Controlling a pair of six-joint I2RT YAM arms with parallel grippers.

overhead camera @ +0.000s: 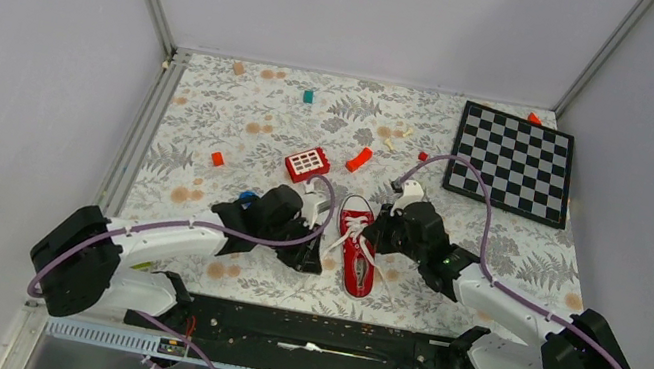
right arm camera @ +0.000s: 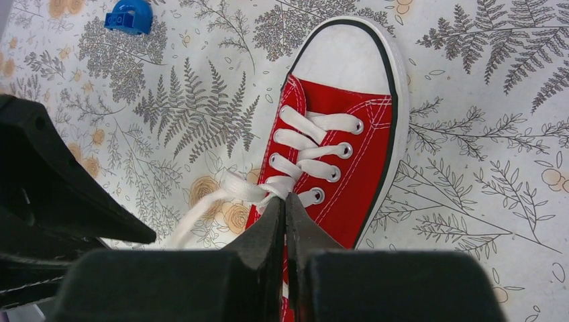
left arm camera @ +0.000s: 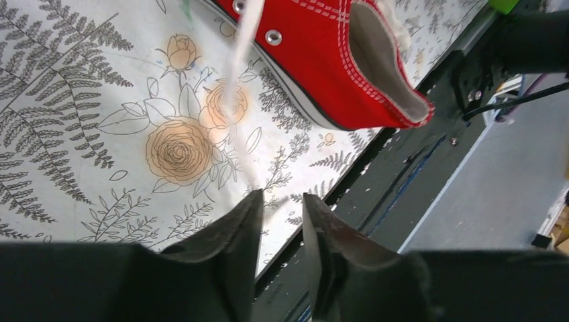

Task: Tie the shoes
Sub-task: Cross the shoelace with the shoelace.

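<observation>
Red sneaker [right arm camera: 349, 168] lies between both tools on the tabletop [right arm camera: 470, 100]; no bow yet. Right tool [right arm camera: 285, 204] closed, pinching the white laces [right arm camera: 305, 144] at its tips. Left tool [left arm camera: 280, 201] parted, gripping nothing.

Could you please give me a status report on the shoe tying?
Left end effector slightly open, empty. Right end effector shut on laces. Sneaker untied. Nothing blocking.
</observation>
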